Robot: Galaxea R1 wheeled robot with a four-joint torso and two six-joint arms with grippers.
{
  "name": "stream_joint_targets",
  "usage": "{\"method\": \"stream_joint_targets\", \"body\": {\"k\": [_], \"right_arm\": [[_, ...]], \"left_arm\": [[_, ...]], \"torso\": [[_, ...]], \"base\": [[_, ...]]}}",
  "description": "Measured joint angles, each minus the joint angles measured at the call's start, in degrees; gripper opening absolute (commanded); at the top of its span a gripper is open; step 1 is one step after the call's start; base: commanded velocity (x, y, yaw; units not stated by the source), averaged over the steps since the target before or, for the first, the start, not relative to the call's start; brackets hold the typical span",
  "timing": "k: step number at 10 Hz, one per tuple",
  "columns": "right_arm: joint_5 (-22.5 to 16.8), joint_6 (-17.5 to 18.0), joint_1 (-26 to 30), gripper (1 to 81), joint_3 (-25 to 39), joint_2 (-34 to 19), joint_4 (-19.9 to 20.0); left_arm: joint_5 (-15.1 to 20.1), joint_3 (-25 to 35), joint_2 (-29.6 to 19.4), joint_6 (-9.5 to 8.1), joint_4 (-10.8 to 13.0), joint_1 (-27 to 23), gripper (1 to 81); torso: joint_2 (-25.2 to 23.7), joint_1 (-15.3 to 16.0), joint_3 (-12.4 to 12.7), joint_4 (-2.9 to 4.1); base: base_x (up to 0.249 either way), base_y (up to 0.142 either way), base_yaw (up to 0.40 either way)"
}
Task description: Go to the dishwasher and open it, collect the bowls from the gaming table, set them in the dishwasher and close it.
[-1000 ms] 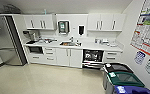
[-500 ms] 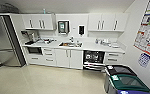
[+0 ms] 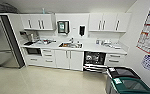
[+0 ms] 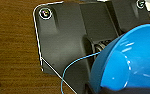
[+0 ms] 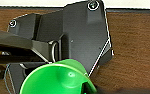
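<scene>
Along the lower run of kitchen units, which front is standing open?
The dishwasher, right of the cabinet doors under the sink. Its door is folded down and the dark interior with racks shows; the white doors and drawers either side are shut flush.

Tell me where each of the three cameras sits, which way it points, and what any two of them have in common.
Head view: high on the robot, looking forward and down at a kitchenette with the open dishwasher, a sink and bins; none of the robot's body is visible.
Left wrist view: on the left wrist, looking along the dark plate at a blue bowl over brown wood-look surface.
Right wrist view: on the right wrist, looking past its plate and bar at a green bowl.
Shared: both wrist views show a bowl, the plate and brown surface.
</scene>
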Motion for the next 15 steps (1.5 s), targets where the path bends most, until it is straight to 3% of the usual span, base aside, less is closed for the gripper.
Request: {"method": "stream_joint_targets", "body": {"k": [15], "right_arm": [[-0.1,0.0,-0.2,1.0,-0.2,0.2,0.1]], "left_arm": [[0.0,-0.1,-0.2,0.02,0.0,0.2,1.0]], "torso": [[0.0,0.0,0.0,0.00]], "base": [[0.141,0.000,0.000]]}}
